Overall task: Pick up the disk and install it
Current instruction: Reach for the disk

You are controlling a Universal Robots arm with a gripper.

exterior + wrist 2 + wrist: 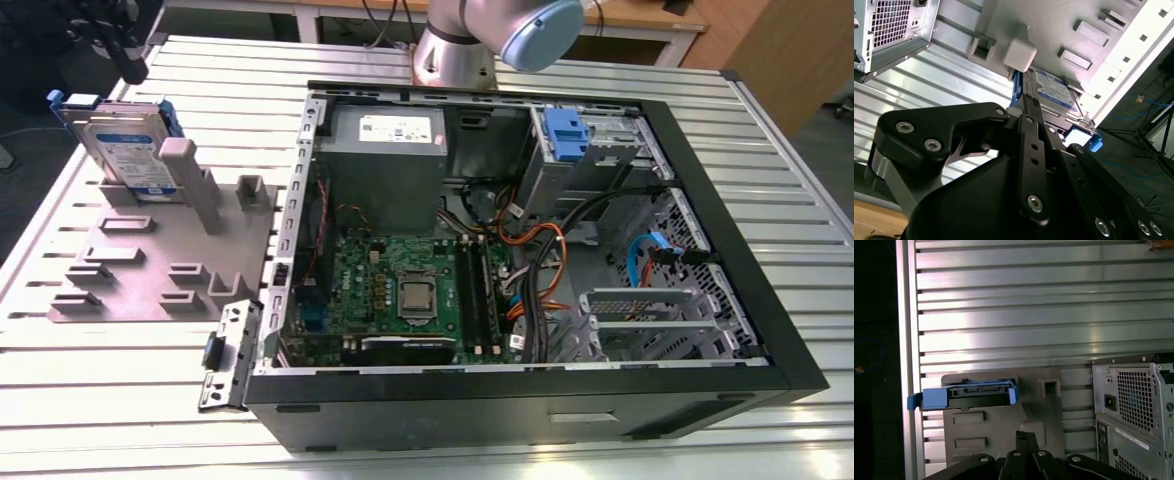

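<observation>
Here, on the slatted metal bench [107, 400], an open computer case [534, 390] lies nearest the front edge with its boards and cables exposed. Beside it, along the bench edge at the exterior view's left, a grey slotted tray [160, 270] lies flat.

The disk [127, 150] stands on end in the tray's far slots, close to the bench's far corner on that side. Its long axis is upright, its labelled face is turned toward the bench's near edge, and its connector end faces up, as the first wrist view shows [966, 395].

The tool [134, 72] hangs above the disk, apart from it and pointing down at the tray, its fingers [1021, 440] pressed together on nothing. At the far edge of the bench the arm [461, 50] rises from its base behind the case.
</observation>
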